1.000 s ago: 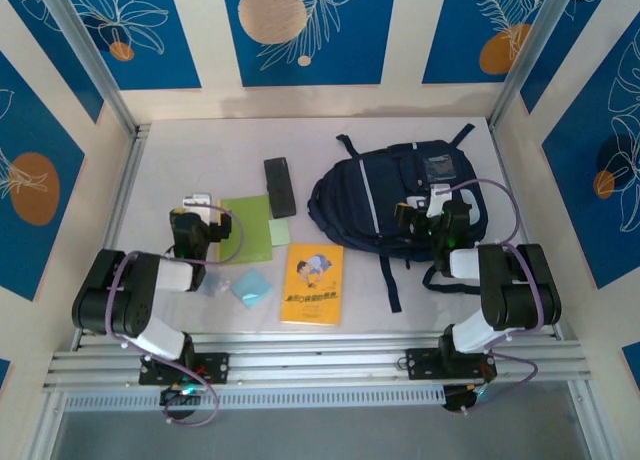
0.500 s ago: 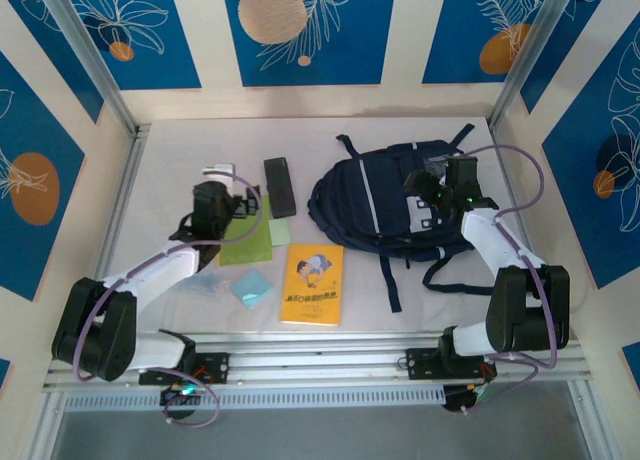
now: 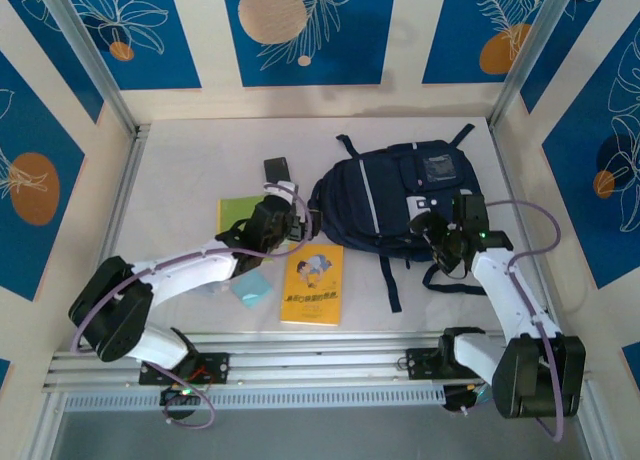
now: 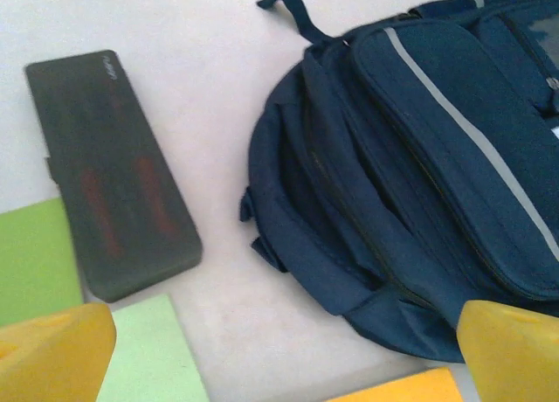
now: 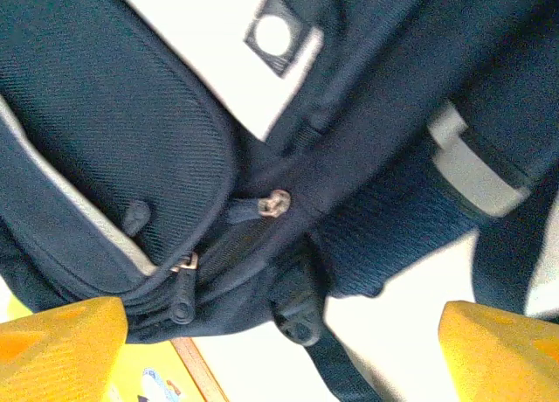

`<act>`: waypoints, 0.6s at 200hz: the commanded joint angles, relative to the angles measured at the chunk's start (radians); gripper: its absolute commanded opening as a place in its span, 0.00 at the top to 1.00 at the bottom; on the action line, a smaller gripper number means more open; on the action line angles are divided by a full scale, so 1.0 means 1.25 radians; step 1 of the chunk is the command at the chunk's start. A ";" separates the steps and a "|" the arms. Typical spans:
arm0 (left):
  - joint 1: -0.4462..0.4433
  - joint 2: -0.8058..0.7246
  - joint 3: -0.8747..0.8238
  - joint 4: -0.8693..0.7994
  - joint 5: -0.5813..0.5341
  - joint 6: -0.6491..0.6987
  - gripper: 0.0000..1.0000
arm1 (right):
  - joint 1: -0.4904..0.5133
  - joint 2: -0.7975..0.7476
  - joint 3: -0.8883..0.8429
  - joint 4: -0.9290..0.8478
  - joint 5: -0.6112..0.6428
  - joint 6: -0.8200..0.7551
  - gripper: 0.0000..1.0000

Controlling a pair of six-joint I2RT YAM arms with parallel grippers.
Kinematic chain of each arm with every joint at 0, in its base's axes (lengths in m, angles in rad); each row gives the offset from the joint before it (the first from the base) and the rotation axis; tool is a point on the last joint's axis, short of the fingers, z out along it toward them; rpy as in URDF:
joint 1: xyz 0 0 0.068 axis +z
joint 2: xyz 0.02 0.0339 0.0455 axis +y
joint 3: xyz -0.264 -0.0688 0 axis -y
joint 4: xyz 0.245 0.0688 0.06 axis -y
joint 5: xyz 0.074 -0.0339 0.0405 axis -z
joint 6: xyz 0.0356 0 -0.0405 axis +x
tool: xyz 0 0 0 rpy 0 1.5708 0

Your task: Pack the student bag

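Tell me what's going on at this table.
Two robot arms are setting about packing the student bag. The left pincer hovers open between the black case and the bag's left side. The right pincer, also open, hangs over the zippers at its near right edge. Neither holds anything. The case, green notebook and yellow book lie on the table.

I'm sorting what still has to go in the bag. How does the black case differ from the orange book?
The black case is dark, narrow and long; the orange book is bright, broader and has a cartoon cover. The case lies farther back on the table, the book nearer the front. Both lie flat, outside the bag.
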 commanded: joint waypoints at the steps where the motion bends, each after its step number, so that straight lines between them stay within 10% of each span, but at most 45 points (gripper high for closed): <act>1: -0.016 0.018 0.037 0.005 0.033 -0.029 0.00 | -0.038 -0.037 -0.074 0.032 -0.033 0.103 0.10; 120: -0.042 0.044 0.058 0.003 0.149 -0.025 0.00 | -0.032 0.234 -0.090 0.394 -0.066 0.205 0.60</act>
